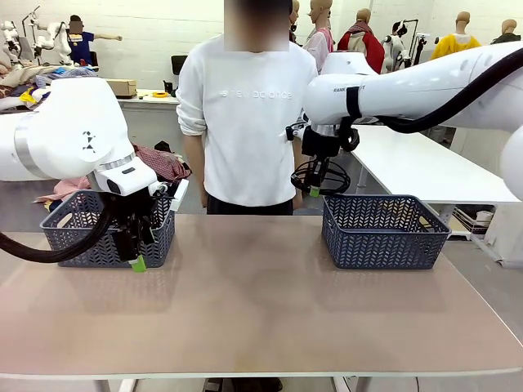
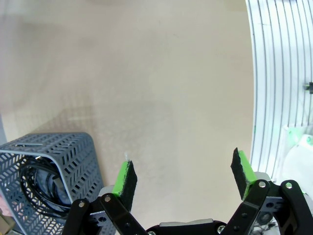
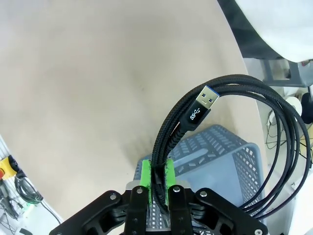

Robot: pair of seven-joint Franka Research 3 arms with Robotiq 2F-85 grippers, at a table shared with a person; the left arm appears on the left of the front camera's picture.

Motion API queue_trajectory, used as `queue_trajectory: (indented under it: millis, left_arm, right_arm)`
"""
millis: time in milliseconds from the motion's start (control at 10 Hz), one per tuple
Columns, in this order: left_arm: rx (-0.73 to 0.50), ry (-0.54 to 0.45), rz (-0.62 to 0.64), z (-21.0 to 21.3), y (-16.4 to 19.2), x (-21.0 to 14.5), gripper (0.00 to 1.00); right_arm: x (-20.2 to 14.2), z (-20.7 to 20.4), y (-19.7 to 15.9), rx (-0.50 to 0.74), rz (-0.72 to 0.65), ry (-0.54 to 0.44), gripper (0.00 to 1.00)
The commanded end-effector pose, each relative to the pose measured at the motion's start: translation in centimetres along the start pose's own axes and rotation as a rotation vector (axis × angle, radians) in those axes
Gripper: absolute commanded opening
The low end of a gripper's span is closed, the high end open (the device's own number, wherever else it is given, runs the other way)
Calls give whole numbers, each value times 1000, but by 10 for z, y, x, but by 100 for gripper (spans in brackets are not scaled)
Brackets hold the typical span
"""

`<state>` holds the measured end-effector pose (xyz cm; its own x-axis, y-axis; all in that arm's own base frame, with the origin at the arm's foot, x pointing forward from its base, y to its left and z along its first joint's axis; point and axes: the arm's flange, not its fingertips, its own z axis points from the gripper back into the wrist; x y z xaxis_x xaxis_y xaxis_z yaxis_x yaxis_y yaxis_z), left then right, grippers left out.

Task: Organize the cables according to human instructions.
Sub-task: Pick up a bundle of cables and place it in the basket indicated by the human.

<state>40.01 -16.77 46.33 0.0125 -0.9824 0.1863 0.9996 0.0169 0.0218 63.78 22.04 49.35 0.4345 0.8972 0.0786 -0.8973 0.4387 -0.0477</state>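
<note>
My right gripper point(image 1: 315, 189) point(image 3: 157, 178) is shut on a coiled black cable point(image 1: 342, 180) point(image 3: 171, 127) and holds it in the air just left of the right blue-grey basket point(image 1: 380, 237) point(image 3: 220, 152). The coil's loops hang out to one side, and its blue USB plug point(image 3: 206, 102) points up. My left gripper point(image 1: 137, 260) point(image 2: 184, 174) hangs open and empty over the tabletop, in front of the left basket point(image 1: 78, 237) point(image 2: 73, 161). Black coiled cables point(image 2: 36, 188) lie inside that basket.
A person in a white sweatshirt point(image 1: 245, 122) stands at the far edge between the baskets, arms down. The beige tabletop point(image 1: 261, 302) lies bare between and in front of the baskets. A white table point(image 1: 425, 167) stands behind on the right.
</note>
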Motion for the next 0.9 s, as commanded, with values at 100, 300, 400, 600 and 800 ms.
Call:
queue_trajectory:
  millis: [100,300,400,600,800]
  left_arm:
    - [4,1,2,1,0,-1,100]
    - [4,1,2,1,0,-1,100]
    - [4,1,2,1,0,-1,100]
    - [4,1,2,1,0,-1,100]
    - [4,1,2,1,0,-1,100]
  right_arm:
    - [7,2,0,-12,-11,-1,0]
    - [4,-4,3,7,8,1,13]
    - [-6,-7,0,9,63,5,13]
    - [-41,-6,-11,12,69,7,13]
    - [-74,-1,-20,11,63,6,13]
